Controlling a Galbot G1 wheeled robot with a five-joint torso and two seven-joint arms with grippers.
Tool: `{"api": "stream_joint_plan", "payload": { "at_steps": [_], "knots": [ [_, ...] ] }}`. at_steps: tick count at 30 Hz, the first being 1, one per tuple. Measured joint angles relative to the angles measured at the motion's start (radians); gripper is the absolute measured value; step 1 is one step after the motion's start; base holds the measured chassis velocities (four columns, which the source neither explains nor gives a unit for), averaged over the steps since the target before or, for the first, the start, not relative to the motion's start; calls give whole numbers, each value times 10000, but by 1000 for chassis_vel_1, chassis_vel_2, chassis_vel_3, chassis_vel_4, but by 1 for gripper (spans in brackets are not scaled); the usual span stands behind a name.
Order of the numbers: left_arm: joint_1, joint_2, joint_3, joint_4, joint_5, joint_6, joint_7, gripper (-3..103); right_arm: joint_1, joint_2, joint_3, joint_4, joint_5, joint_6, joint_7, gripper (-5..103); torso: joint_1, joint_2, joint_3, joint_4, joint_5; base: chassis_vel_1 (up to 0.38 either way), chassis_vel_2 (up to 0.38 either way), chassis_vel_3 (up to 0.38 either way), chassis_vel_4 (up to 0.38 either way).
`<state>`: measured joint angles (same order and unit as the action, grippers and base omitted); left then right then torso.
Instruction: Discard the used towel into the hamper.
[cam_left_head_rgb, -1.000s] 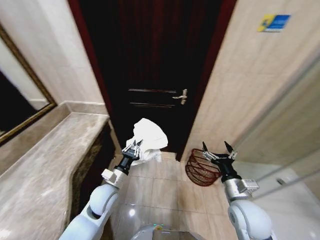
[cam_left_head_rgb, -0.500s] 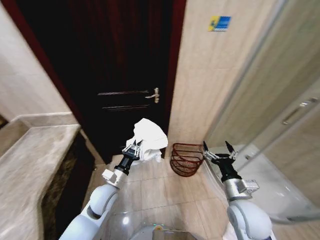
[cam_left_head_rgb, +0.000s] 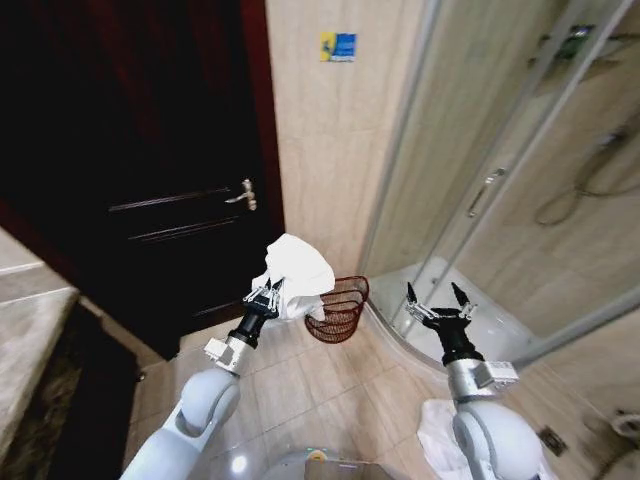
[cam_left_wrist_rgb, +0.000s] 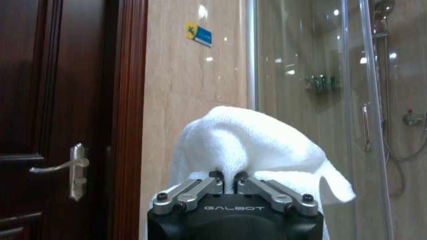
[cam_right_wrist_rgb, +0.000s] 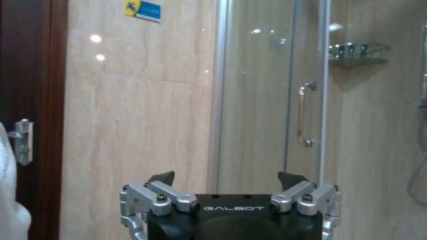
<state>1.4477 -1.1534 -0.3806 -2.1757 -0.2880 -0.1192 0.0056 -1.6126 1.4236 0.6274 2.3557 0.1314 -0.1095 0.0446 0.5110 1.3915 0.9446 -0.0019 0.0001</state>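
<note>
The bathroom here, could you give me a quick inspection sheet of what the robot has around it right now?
Surface: tiled floor, pale and glossy.
Job's things: white towel bunched in the left gripper; hamper, a dark reddish-brown wire basket, stands on the floor by the wall, beside the shower enclosure.
Clutter: a white cloth lies on the floor near the right arm.
Grippers: left gripper shut on the towel, raised in front of the hamper; right gripper open, holding nothing.
Cables: nothing seen.
Surroundings: dark wooden door with lever handle, glass shower enclosure, blue wall sticker.
</note>
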Motion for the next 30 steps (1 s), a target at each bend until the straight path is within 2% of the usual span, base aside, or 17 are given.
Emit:
{"api": "stream_joint_plan", "payload": {
  "at_steps": [2, 30],
  "knots": [
    [13, 15, -19, -50, -9, -15, 1, 7, -17, 17, -1, -13, 0, 60, 13, 100, 0, 0, 0, 5, -2, 0, 0, 0, 0],
    [17, 65, 114, -194, 7, 41, 222, 7, -286, 38, 117, -23, -4, 327, 81, 100, 0, 0, 0, 0, -1, -43, 43, 40, -40]
  ]
}}
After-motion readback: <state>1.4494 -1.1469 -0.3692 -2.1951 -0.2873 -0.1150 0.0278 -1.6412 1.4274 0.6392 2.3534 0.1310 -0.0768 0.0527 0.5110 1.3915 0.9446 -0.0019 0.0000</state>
